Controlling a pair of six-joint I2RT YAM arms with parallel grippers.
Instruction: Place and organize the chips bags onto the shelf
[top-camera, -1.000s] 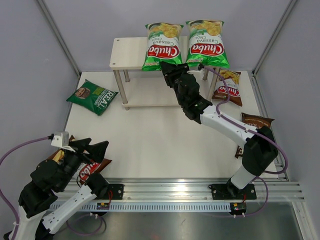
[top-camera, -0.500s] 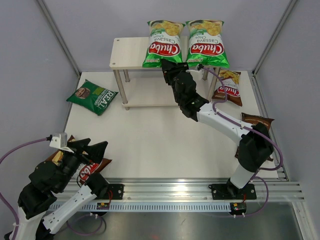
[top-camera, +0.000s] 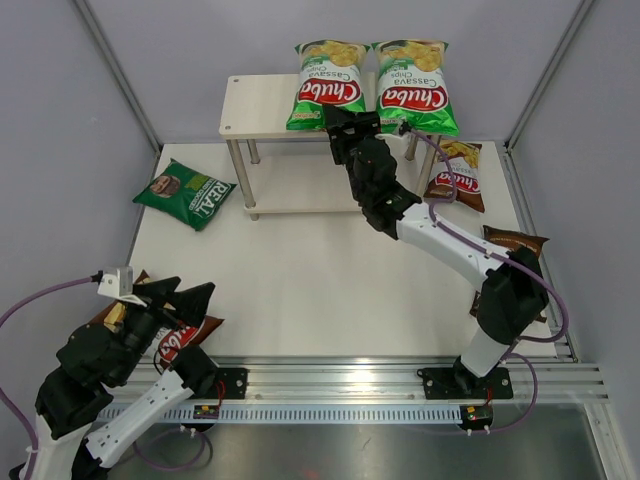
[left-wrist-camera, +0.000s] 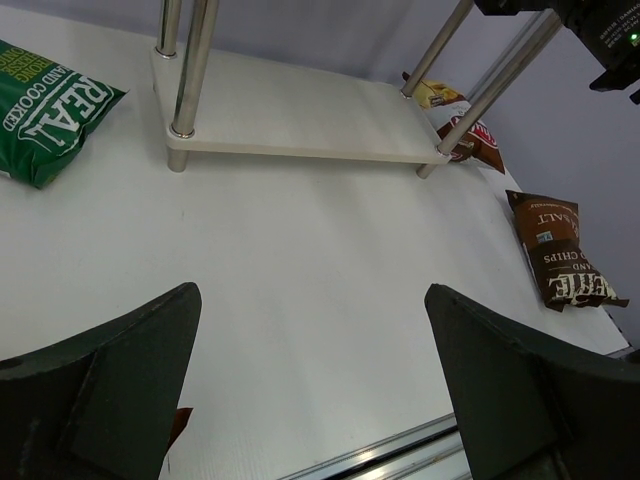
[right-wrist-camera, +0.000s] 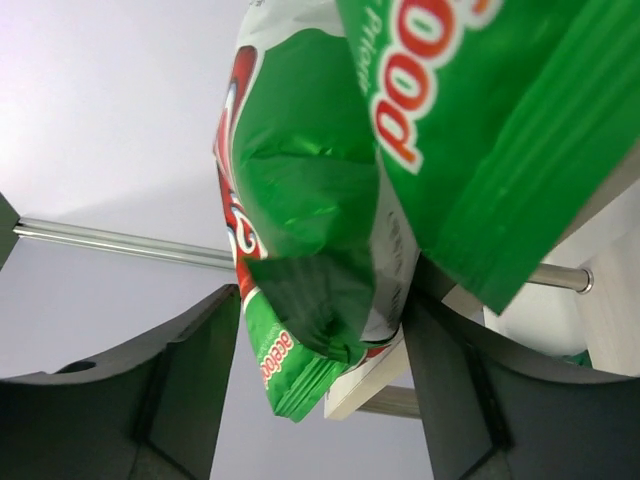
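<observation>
Seam end of one bright green glossy "Chuba" chips bag (top-camera: 322, 88) sits between the fingers of the right gripper (top-camera: 345, 118) at top centre. The bag lies beside its green twin (top-camera: 413, 88) on the top board of the pale wood two-tier shelf (top-camera: 255, 105), apparently to build a row. Whether the jaws pinch or merely flank it I cannot tell. At lower left the left gripper (left-wrist-camera: 310, 300) hangs spread wide and empty above a brown-red bag (top-camera: 180, 340), probably the next pick.

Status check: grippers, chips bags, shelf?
Left gripper open, empty. Right gripper straddles a green Chuba bag on the shelf top, grip unclear. Second green Chuba bag beside it; REAL bag on table. No obstruction seen.
</observation>
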